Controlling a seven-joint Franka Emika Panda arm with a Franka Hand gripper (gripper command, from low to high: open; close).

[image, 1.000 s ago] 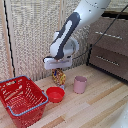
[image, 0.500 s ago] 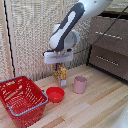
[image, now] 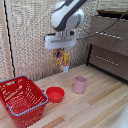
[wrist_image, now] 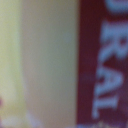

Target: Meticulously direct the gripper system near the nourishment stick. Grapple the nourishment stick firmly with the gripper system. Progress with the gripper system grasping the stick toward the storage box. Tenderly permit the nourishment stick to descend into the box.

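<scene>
Stick: I see the packet (image: 61, 57) hanging off the table, directly under the gripper (image: 61, 48), its top tucked between the fingers.
Gripper: closed on the packet's upper edge, as far as I can judge; the arm (image: 68, 16) rises above it.
Wrist view: filled by a blurred close surface (wrist_image: 50, 65), pale yellow beside dark red with white letters.
Basket (image: 12, 106): on the table at the exterior view's left, well apart from the packet.
Bowl (image: 55, 94): just beside the basket.
Cup (image: 80, 84): near the bowl, upright.
Table (image: 95, 107): light wood.
</scene>
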